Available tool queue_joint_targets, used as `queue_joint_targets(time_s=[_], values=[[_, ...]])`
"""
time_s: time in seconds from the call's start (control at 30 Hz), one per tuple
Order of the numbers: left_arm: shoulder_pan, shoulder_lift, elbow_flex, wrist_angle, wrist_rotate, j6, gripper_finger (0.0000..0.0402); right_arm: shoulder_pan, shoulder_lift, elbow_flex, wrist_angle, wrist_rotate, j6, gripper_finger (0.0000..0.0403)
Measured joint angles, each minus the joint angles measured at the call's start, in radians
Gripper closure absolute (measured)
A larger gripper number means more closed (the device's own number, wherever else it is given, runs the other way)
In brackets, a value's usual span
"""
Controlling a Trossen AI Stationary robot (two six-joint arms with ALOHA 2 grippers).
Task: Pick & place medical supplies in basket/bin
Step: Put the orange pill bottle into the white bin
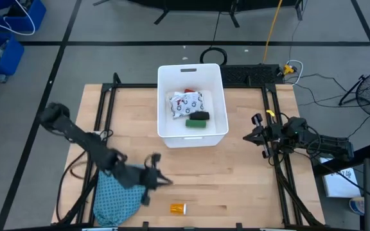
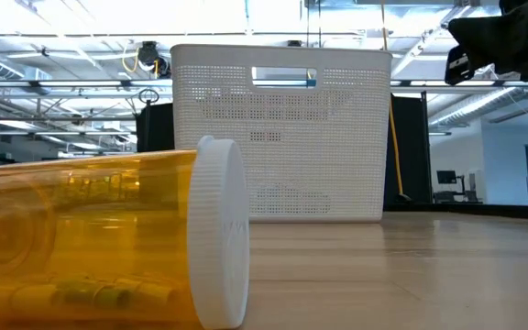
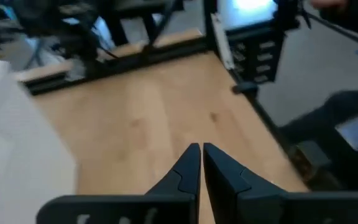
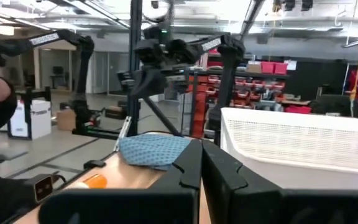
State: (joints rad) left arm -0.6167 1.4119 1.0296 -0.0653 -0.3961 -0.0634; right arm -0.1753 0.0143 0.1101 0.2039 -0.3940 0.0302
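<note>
Orange vial [image 1: 178, 208] with white cap is lying on its side at bottom centre, bare wood around it. Left gripper [image 1: 162, 180], fingers pressed together and empty, is hovering just above-left. White bin [image 1: 172, 131] is sitting upper centre, holding supplies. Right gripper [image 1: 250, 136], closed and empty, is waiting at right edge.

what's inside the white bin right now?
In the white bin: a white black-patterned packet, a black oblong and a green block beside it, something red peeking past the packet. Anything under the packet is hidden.
</note>
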Motion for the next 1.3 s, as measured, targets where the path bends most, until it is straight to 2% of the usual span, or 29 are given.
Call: queue_joint_targets(time_s=[0.1, 0.2, 0.37, 0.53, 0.7, 0.83, 0.97, 1.2, 1.3], values=[[-0.057, 0.097, 0.092, -0.068, -0.007, -0.028, 0.0365, 0.000, 0.000, 0.000, -0.016, -0.001, 0.056, 0.0403], [-0.094, 0.192, 0.166, -0.125, -0.046, -0.066, 0.0329, 0.000, 0.000, -0.013, -0.028, -0.003, 0.096, 0.0403], [-0.099, 0.313, 0.259, -0.197, 0.036, -0.189, 0.0229, 0.000, 0.000, -0.061, -0.030, -0.002, 0.087, 0.0403], [-0.074, 0.375, 0.283, -0.208, 0.092, -0.340, 0.0122, 0.000, 0.000, -0.071, -0.006, 0.001, 0.100, 0.0403], [-0.064, 0.395, 0.283, -0.208, 0.107, -0.373, 0.0052, 0.000, 0.000, -0.072, 0.032, 0.000, 0.115, 0.0403], [-0.063, 0.396, 0.283, -0.205, 0.116, -0.425, 0.0029, 0.000, 0.000, -0.073, 0.033, 0.000, 0.109, 0.0403], [-0.070, 0.402, 0.283, -0.186, 0.114, -0.459, 0.0032, 0.000, 0.000, -0.074, 0.049, 0.000, 0.096, 0.0403], [-0.079, 0.522, 0.283, 0.012, 0.207, -0.546, 0.0032, 0.000, 0.001, -0.075, 0.054, 0.000, 0.110, 0.0403], [-0.080, 0.570, 0.287, 0.016, 0.216, -0.570, 0.0026, 0.000, 0.004, -0.076, 0.053, 0.000, 0.115, 0.0403]])
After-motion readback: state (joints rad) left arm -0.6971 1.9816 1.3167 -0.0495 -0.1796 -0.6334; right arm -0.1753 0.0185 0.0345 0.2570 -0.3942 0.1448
